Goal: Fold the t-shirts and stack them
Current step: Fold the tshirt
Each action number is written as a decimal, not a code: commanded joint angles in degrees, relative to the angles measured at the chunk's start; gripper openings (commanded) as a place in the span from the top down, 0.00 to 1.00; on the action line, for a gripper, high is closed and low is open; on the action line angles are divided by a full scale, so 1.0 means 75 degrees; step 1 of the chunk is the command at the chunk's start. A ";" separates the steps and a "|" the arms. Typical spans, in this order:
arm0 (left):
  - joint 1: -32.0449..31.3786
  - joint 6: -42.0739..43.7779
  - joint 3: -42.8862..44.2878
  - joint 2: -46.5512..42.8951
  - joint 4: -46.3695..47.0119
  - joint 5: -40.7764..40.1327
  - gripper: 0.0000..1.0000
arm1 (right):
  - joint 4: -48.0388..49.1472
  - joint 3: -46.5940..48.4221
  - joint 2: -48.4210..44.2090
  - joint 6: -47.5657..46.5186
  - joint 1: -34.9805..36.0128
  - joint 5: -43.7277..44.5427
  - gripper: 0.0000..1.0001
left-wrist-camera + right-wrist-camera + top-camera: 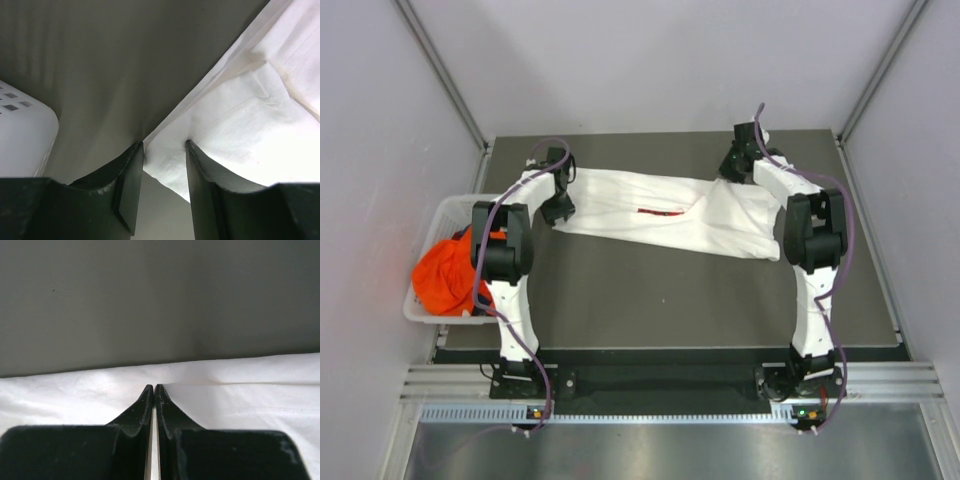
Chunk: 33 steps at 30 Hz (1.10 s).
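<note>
A white t-shirt (660, 215) lies spread across the back of the dark table, with a red strip showing near its middle. My left gripper (558, 208) is at its left edge. In the left wrist view the gripper (164, 145) is open, its jaws standing either side of the shirt's corner (250, 125). My right gripper (732, 168) is at the shirt's far edge near the right. In the right wrist view the gripper (154, 386) is shut, with a thin strip of the white cloth (240, 400) between its fingers. An orange t-shirt (445, 275) lies bunched in the basket.
A white perforated basket (448, 205) stands at the table's left edge, beside the left arm; its corner shows in the left wrist view (25, 130). Grey walls enclose the table on the left, back and right.
</note>
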 commanded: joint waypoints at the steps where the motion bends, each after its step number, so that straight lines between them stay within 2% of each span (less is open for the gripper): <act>1: 0.0164 -0.0103 -0.0095 0.0005 0.0022 -0.0495 0.55 | 0.0619 0.0068 -0.0196 -0.0194 0.0110 -0.0053 1.00; 8: 0.0199 -0.0208 0.0021 -0.0077 -0.0001 -0.0261 0.55 | 0.0596 0.0360 0.0167 -0.0463 0.0098 -0.0170 0.99; 9: 0.0199 -0.0197 0.0057 -0.0112 -0.0001 -0.0191 0.55 | 0.0410 0.0477 0.0260 -0.0510 0.0098 -0.0193 0.91; 11: 0.0199 -0.0092 0.0256 -0.0229 -0.0013 0.0043 0.54 | 0.0070 0.0782 0.0308 -0.0674 0.0098 -0.0321 0.82; 12: 0.0199 -0.0045 0.0338 -0.0265 -0.0048 0.0126 0.54 | -0.0210 0.0841 0.0215 -0.0733 0.0110 -0.0404 0.75; 15: 0.0199 0.0037 0.0701 -0.0370 -0.0189 0.0383 0.54 | -0.0435 0.0655 -0.0322 -0.1072 0.0051 -0.0393 0.63; 18: 0.0188 0.0073 0.0983 -0.0370 -0.0329 0.0641 0.54 | -0.0857 0.0304 -0.0908 -0.1342 -0.0253 -0.0486 0.62; 22: 0.0118 0.0248 0.0972 -0.0441 -0.0154 0.1320 0.55 | -0.1103 -0.0492 -0.1414 -0.2591 -0.0931 -0.1339 0.64; 28: -0.0035 0.0577 0.0784 -0.0266 0.0151 0.2246 0.55 | -0.1865 -0.0646 -0.1193 -0.3919 -0.1459 -0.1658 0.65; 33: -0.0035 0.0612 0.0550 -0.0113 0.0339 0.2295 0.55 | -0.1714 -0.0705 -0.0947 -0.4224 -0.1835 -0.1553 0.61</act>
